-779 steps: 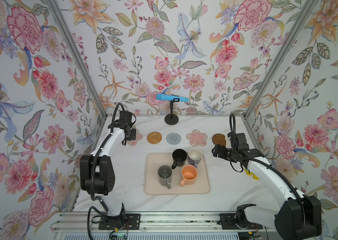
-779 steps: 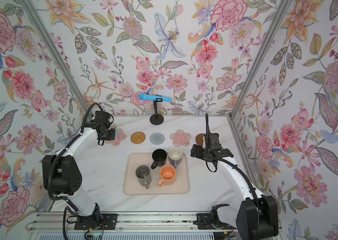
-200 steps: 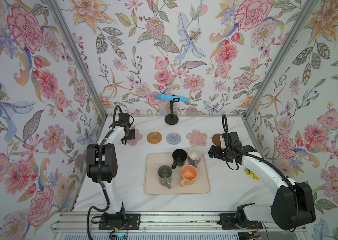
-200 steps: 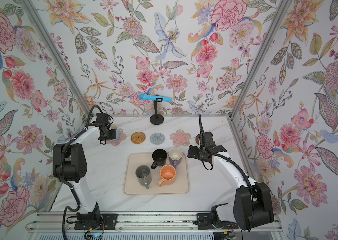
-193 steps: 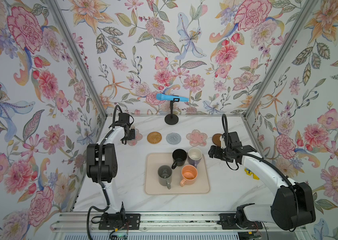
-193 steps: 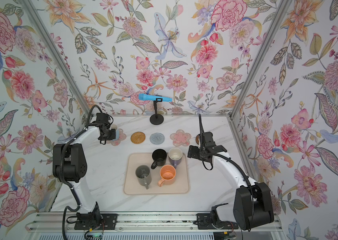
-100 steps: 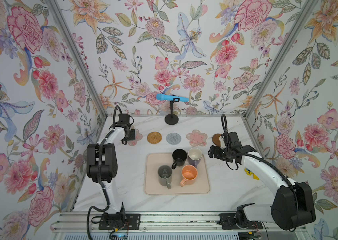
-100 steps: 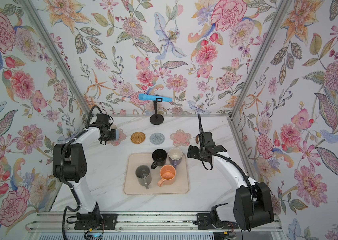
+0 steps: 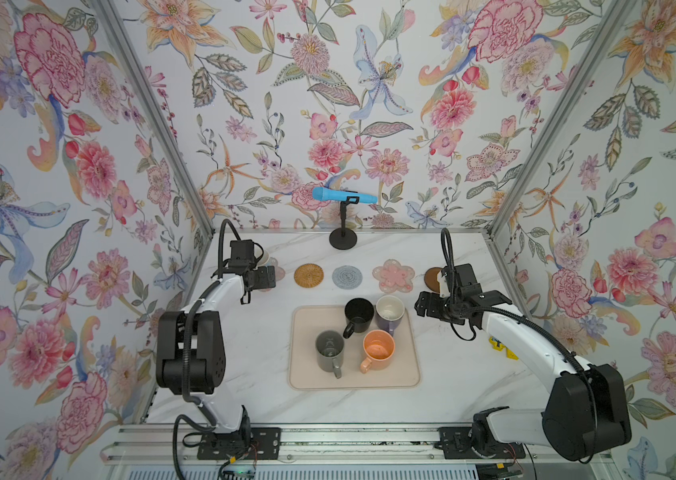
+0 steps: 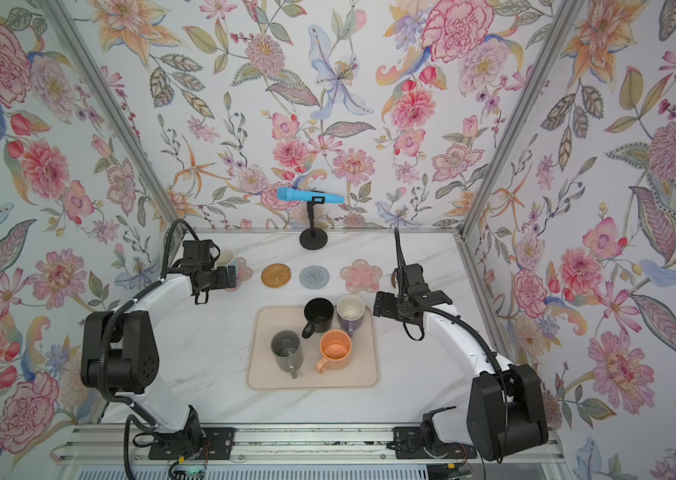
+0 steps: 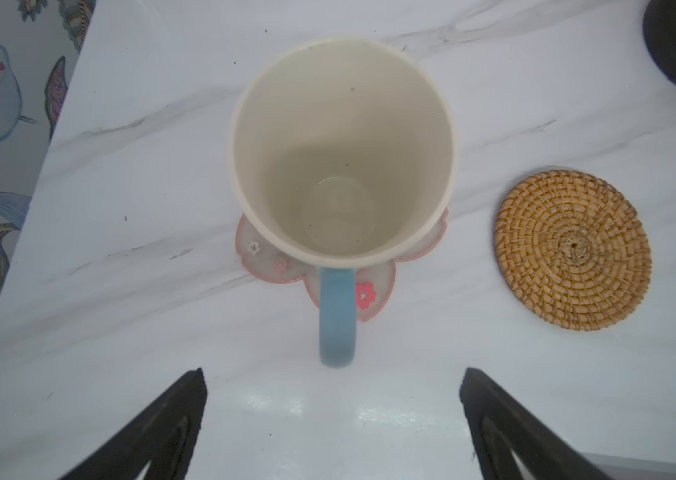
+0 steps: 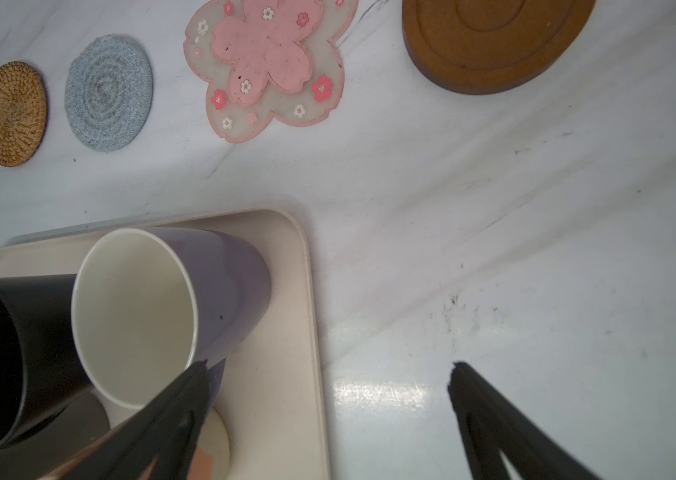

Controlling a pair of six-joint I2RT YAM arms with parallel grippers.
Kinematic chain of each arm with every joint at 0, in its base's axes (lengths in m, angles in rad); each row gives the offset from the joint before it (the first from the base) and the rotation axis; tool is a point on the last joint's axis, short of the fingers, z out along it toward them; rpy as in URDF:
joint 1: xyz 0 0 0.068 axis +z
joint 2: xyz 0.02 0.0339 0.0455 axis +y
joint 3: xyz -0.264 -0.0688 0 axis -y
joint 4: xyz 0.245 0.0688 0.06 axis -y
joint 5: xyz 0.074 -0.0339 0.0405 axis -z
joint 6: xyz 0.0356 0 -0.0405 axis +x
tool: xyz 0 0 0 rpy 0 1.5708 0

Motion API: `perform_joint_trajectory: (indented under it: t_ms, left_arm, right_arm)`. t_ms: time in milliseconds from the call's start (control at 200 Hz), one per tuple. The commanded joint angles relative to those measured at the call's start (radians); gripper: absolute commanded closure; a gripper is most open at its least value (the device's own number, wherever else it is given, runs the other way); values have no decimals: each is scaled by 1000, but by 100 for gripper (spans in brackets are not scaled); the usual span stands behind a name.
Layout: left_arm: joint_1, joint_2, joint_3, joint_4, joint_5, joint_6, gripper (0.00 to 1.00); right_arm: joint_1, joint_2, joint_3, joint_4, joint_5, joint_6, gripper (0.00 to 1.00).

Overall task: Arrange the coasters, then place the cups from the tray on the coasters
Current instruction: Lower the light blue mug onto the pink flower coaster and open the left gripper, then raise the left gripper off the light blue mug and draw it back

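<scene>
A light blue cup (image 11: pixel 342 153) stands upright on a pink flower coaster (image 11: pixel 369 295) at the far left. My left gripper (image 11: pixel 333 374) is open just in front of its handle and touches nothing. The rattan (image 9: pixel 308 275), grey-blue (image 9: pixel 347 276), second pink flower (image 9: pixel 393 275) and brown (image 9: pixel 432 277) coasters lie bare in a row. On the tray (image 9: pixel 406 374) stand the black (image 9: pixel 357 311), purple (image 9: pixel 390 309), grey (image 9: pixel 330 349) and orange (image 9: pixel 378 349) cups. My right gripper (image 12: pixel 330 365) hangs open and empty over the tray's right edge, beside the purple cup (image 12: pixel 170 299).
A black round stand (image 9: pixel 343 239) holding a blue bar stands at the back wall behind the coaster row. Floral walls close in the left, back and right sides. A small yellow piece (image 9: pixel 502 347) lies under the right arm.
My left gripper has gone from shut to open, letting go of the light blue cup's handle; the cup stays on the pink coaster. The right arm has barely moved.
</scene>
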Motion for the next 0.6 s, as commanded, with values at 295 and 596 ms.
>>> perform_joint_trajectory:
  t_ms: [295, 596]
  left_arm:
    - [-16, -302, -256, 257, 21, -73, 1]
    - [-127, -512, -365, 268, -92, -44, 1]
  right_arm:
    - [18, -64, -9, 16, 16, 8, 8]
    - [24, -116, -33, 21, 17, 21, 8]
